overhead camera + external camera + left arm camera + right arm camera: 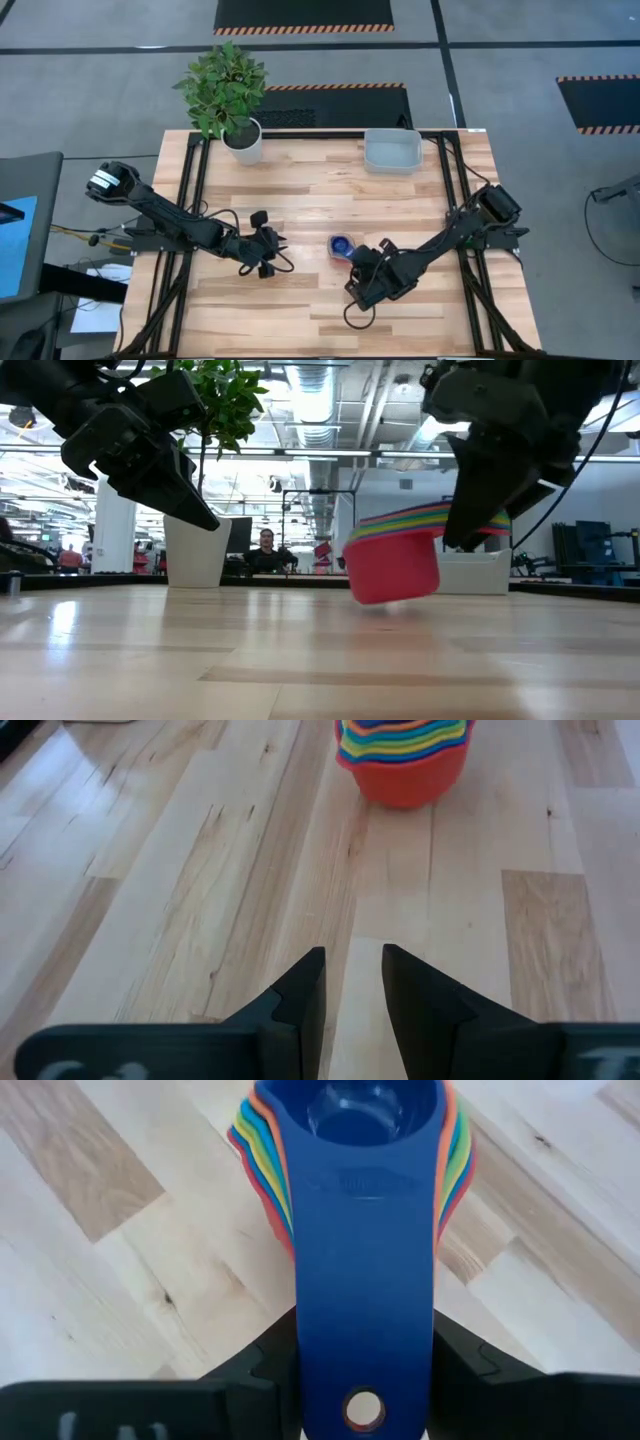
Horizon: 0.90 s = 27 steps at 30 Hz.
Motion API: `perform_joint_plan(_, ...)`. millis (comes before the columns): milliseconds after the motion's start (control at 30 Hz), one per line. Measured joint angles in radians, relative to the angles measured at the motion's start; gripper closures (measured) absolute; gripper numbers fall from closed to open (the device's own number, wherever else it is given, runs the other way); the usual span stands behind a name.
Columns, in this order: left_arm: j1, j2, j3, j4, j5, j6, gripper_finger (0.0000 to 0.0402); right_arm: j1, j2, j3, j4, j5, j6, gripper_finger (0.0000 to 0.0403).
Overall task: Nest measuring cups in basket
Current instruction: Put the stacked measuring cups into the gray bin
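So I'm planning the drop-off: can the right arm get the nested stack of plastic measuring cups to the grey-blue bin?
Probably yes: the right gripper holds the stack by its handles, with bare table before the bin.

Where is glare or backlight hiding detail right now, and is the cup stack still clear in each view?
Low view: bright ceiling lights leave both arms as dark silhouettes, and the table shows sheen; the stack of measuring cups stays vivid. Left wrist view: glare streaks at the planks' far corner, left tool crisp. Right wrist view: right tool grips the blue handle, evenly lit. High view: flat light, basket clear.
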Motion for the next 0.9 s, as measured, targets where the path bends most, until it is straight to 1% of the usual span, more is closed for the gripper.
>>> perform_joint_plan(467, 0.0, 0.0, 0.0, 0.0, -0.001, 0.0, 0.031, 0.002, 0.0, -0.012, -0.023, 0.148, 0.063, 0.0245)
perform_joint_plan(700, 0.0, 0.0, 0.0, 0.0, -0.001, 0.0, 0.031, -0.019, -0.001, -0.012, -0.16, 0.251, 0.162, 0.0236)
perform_joint_plan(900, 0.0, 0.0, 0.0, 0.0, -0.001, 0.0, 0.031, -0.058, -0.063, -0.012, -0.272, 0.324, 0.196, 0.0242)
